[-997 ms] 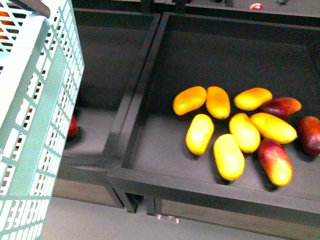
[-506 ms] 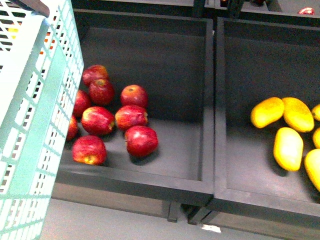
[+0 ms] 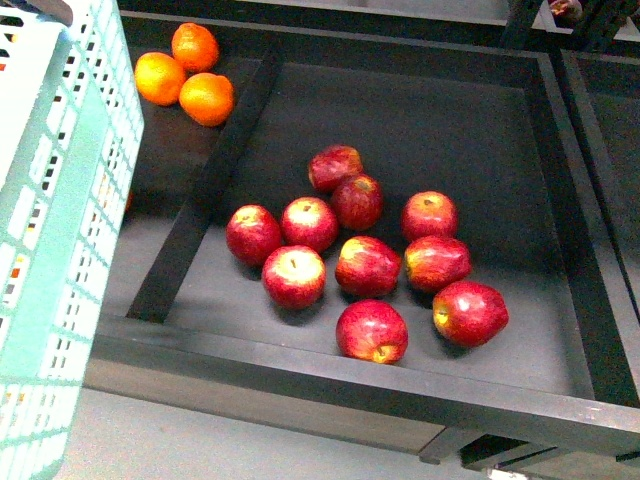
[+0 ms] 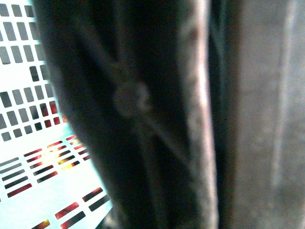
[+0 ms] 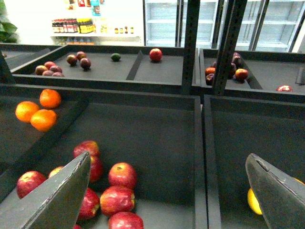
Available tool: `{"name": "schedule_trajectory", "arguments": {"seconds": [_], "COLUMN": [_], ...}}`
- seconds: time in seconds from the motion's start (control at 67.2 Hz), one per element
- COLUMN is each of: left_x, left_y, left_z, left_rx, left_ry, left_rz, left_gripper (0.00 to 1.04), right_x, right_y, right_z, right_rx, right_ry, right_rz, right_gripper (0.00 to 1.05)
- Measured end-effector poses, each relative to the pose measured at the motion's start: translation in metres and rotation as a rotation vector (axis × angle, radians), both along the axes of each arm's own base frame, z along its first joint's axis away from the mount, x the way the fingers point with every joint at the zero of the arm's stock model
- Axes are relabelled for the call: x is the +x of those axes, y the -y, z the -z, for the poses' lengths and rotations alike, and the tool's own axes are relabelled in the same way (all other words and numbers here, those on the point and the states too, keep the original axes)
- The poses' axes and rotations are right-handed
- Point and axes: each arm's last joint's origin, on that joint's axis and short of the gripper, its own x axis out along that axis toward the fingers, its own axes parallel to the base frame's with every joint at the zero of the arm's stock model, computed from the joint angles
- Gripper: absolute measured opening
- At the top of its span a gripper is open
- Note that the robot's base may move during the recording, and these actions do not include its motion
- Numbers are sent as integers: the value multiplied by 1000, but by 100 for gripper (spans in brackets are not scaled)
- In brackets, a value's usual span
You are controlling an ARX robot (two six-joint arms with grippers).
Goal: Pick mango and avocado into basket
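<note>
Progress: judged at 0 of 2 picked.

- Basket point(image 3: 60, 250): teal, slotted, at the left edge of the front view. Its inside is not shown, so nothing can be confirmed in it. Red and yellow glints show through the slots in the left wrist view, source unclear.
- Mango point(image 5: 253, 201): only a yellow sliver in the right wrist view, in the bin next to the apple bin, partly behind 1 finger. Not in the front view.
- Avocado point(image 5: 115, 57): probably the small dark green fruit on the rear shelf, well apart from the arm. Too small to be sure.
- Right gripper point(image 5: 167, 157): jaws spread wide with nothing between them, hanging over the apple bin point(image 3: 400, 380).
- Left gripper: the left wrist view is a blurred dark shape beside the basket wall. Cannot tell whether the jaws are open, closed or holding anything.

Non-targets: 10 red apples point(image 3: 367, 266) in the front bin, 3 oranges point(image 3: 185, 75) in the section to its left, past a divider.

Left to do, by my read: reach the mango, grasp it, drop it in the basket, then the same for the avocado.

Writing: none readable. Bottles point(image 5: 71, 24) on a far store shelf have labels too small to read. No brand visible on the basket or bins.
</note>
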Motion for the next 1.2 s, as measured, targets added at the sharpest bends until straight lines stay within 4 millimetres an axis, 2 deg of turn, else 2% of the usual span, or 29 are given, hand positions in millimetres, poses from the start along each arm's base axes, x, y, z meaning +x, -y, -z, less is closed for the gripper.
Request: {"name": "schedule_trajectory", "arguments": {"seconds": [0.104, 0.178, 0.297, 0.446, 0.565, 0.64, 0.729, 0.803, 0.997, 1.205], "left_x": [6, 27, 68, 113, 135, 146, 151, 149, 136, 126], "left_y": [6, 21, 51, 104, 146, 180, 216, 229, 252, 264], "left_z": [-1, -1, 2, -1, -2, -3, -1, -2, -14, -15], "left_rx": [86, 182, 265, 291, 279, 309, 349, 359, 353, 339], "left_ry": [-132, -177, -203, -196, -180, -186, -172, -157, -95, -81], "left_rz": [126, 246, 339, 484, 592, 670, 761, 799, 861, 919], "left_gripper": [14, 14, 14, 14, 14, 14, 14, 14, 14, 14], "right_x": [0, 0, 0, 0, 0, 0, 0, 0, 0, 0], "right_y": [0, 0, 0, 0, 0, 0, 0, 0, 0, 0], "right_z": [0, 0, 0, 0, 0, 0, 0, 0, 0, 0], "right_rx": [0, 0, 0, 0, 0, 0, 0, 0, 0, 0], "right_ry": [0, 0, 0, 0, 0, 0, 0, 0, 0, 0], "right_rz": [3, 1, 3, 5, 4, 5, 4, 4, 4, 5], "right_gripper": [96, 96, 96, 96, 96, 96, 96, 96, 96, 96]}}
